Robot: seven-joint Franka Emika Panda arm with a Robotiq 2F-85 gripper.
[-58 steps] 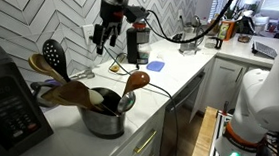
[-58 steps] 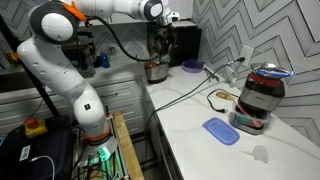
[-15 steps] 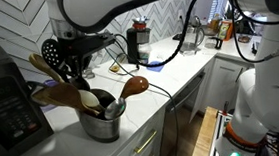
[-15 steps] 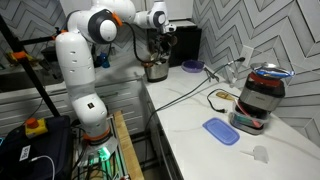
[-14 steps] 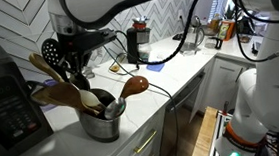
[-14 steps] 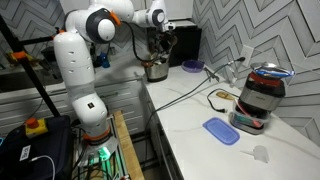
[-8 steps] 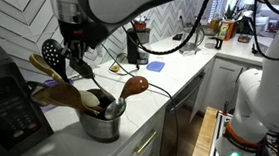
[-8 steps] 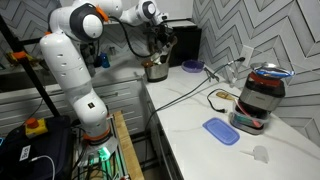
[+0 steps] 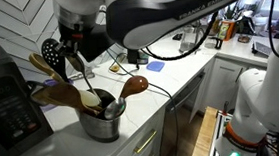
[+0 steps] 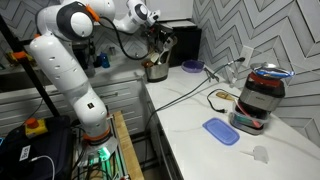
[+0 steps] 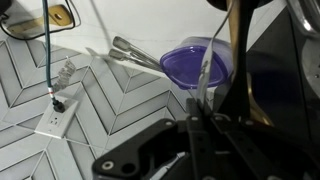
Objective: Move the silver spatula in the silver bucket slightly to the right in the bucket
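The silver bucket [image 9: 105, 122] stands near the front edge of the white counter [image 9: 180, 77], just beside a black appliance [image 9: 6, 106] whose panel markings are too small to read. It is crowded with utensils: wooden spoons [image 9: 63, 94] fan out toward the appliance, another wooden spoon [image 9: 135, 85] leans the opposite way, and a black slotted spoon [image 9: 52, 52] rises at the back. The gripper [image 9: 73, 50] hangs straight above the bucket, among the utensils' heads. In the wrist view its dark fingers [image 11: 170, 135] are drawn together at the centre, pinching the broad head of the silver spatula [image 11: 206, 68], which stands nearly upright in the bucket. Behind it in that view lie a purple bowl [image 11: 190, 62], silver tongs [image 11: 138, 52] and a wall outlet [image 11: 57, 101] on herringbone tile. In an exterior view a blue lid [image 10: 220, 130] lies well apart from the bucket, near a red-and-steel cooker [image 10: 262, 95]; no lettering on it is legible.
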